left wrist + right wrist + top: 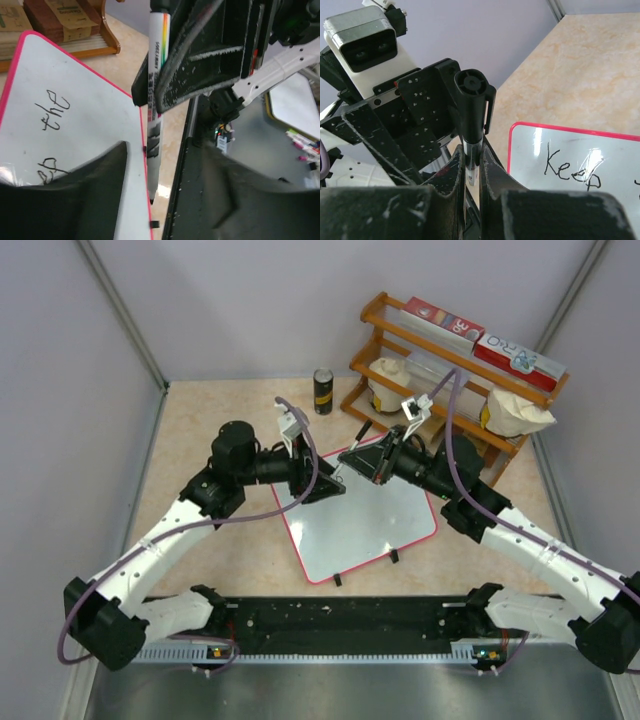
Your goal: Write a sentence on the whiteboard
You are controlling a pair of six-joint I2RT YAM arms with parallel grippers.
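Observation:
The whiteboard (370,525), white with a red-pink rim, lies flat in the middle of the table. The sentence reads "Keep" (570,167) in the right wrist view, with "the" (54,109) after it in the left wrist view. My right gripper (472,156) is shut on a white marker (156,95) above the middle of the board's far edge. The marker's black cap (471,102) sits on its back end and its bare tip (151,200) points down beside the rim. My left gripper (165,160) stands open, one finger on each side of the marker's lower part, not touching it.
A wooden rack (375,312) at the back right holds red-and-white boxes (444,322) and pale bags (515,412). A dark can (323,391) stands behind the board. A black rail (340,625) runs along the near edge. Grey walls close in both sides.

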